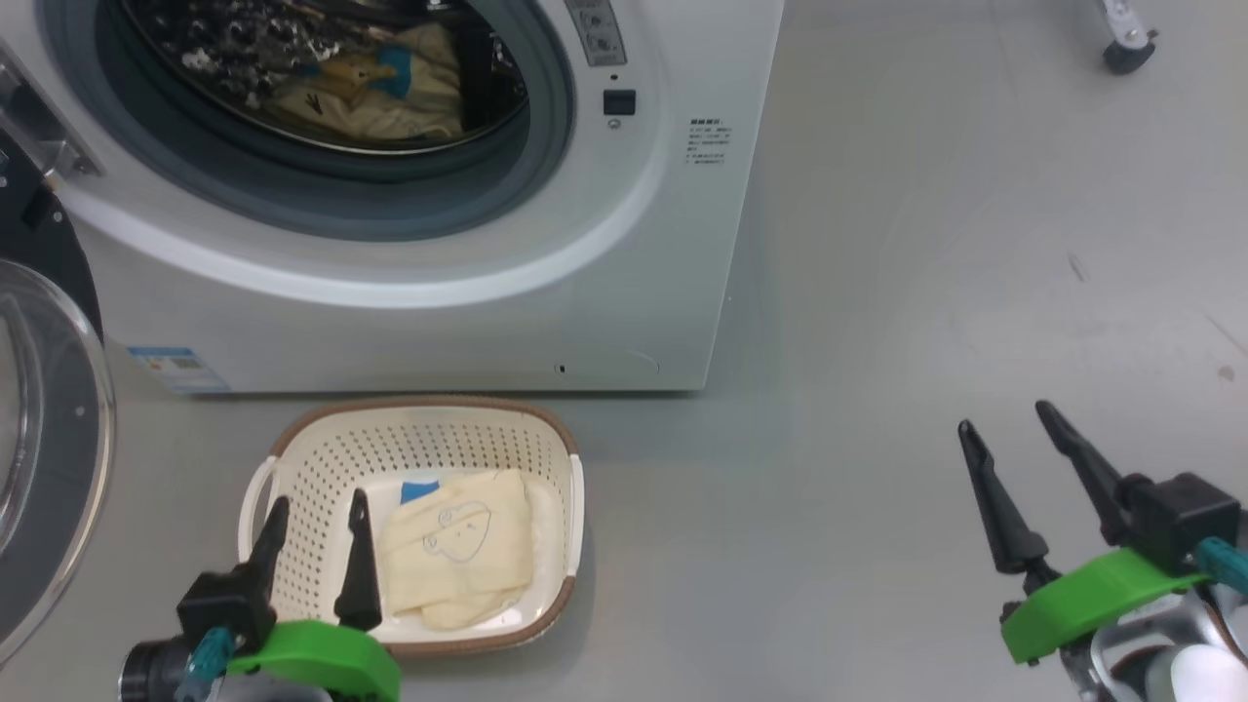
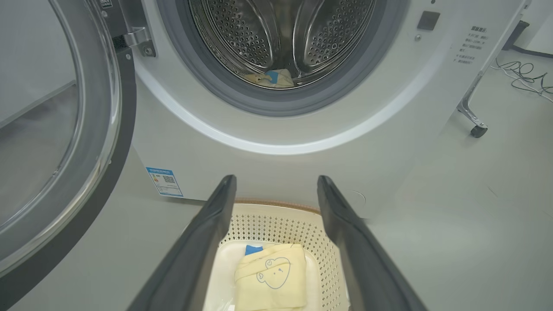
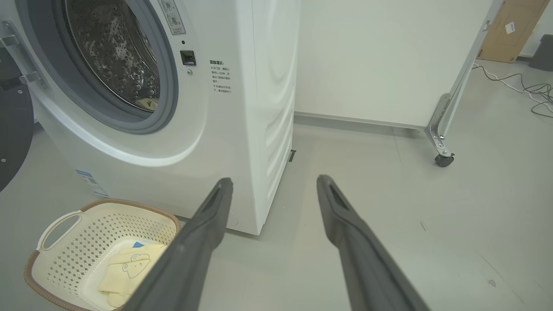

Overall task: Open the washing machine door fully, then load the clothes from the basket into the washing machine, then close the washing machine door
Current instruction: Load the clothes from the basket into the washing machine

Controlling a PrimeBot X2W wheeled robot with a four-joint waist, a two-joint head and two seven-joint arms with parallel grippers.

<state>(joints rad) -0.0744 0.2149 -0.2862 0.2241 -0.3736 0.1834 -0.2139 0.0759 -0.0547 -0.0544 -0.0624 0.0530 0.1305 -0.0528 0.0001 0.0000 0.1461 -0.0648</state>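
Observation:
The washing machine [image 1: 468, 292] stands with its door [image 1: 49, 429] swung wide to the left. A cream garment with a tan bear in blue [image 1: 375, 93] lies in the steel drum [image 2: 281, 39]. The basket [image 1: 419, 439] sits on the floor in front of the machine and holds a folded cream garment with a faint outline [image 1: 458, 546]. My left gripper [image 1: 314, 512] hovers open over the basket's near left corner, fingers apart and empty. My right gripper [image 1: 1009, 429] is open over bare floor far to the right. The basket [image 3: 101, 250] and the garment [image 3: 129, 270] appear at lower left in the right wrist view.
A wheeled metal frame leg [image 3: 443, 155] stands right of the machine, with cables [image 3: 527, 90] on the floor beyond. A white wall panel [image 3: 389, 60] runs behind. The open door's black rim [image 2: 108, 172] reaches close to the basket's left side.

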